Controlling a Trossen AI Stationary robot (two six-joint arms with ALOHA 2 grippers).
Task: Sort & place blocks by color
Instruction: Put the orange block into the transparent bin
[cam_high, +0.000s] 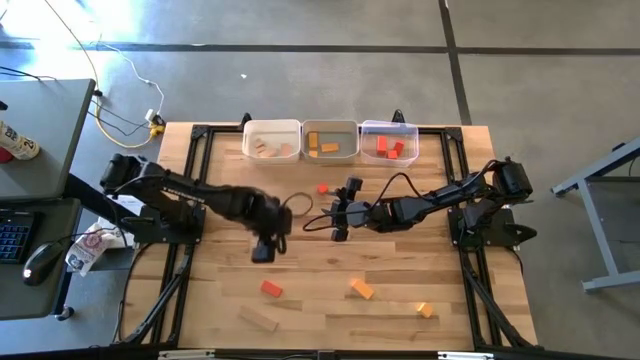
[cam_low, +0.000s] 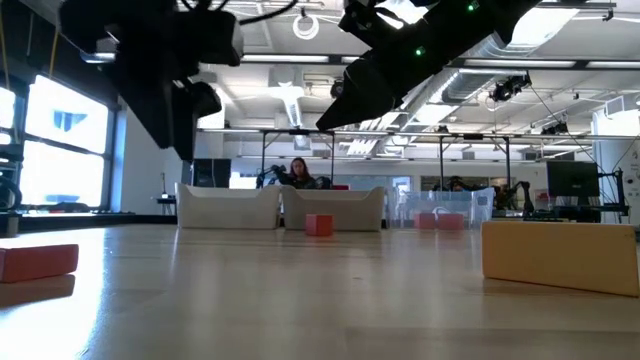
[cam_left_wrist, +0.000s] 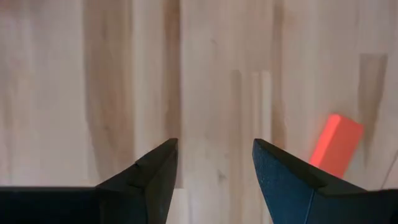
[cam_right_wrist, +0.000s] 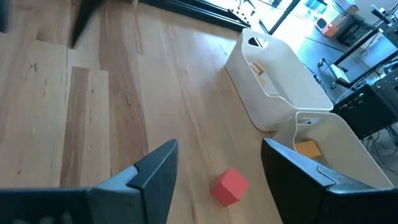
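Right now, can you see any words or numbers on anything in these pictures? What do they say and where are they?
None can be read.
The blocks, such as the red cube, are plain, with no print.
The three bins show no labels.
A packet on the side desk and a paper by the left arm's base carry markings, but they are too small and blurred to read.

I see a small red wooden cube (cam_high: 323, 188) at twelve o'clock, orange wooden blocks (cam_high: 361, 290) at five, pale striped wooden table (cam_high: 400, 270).
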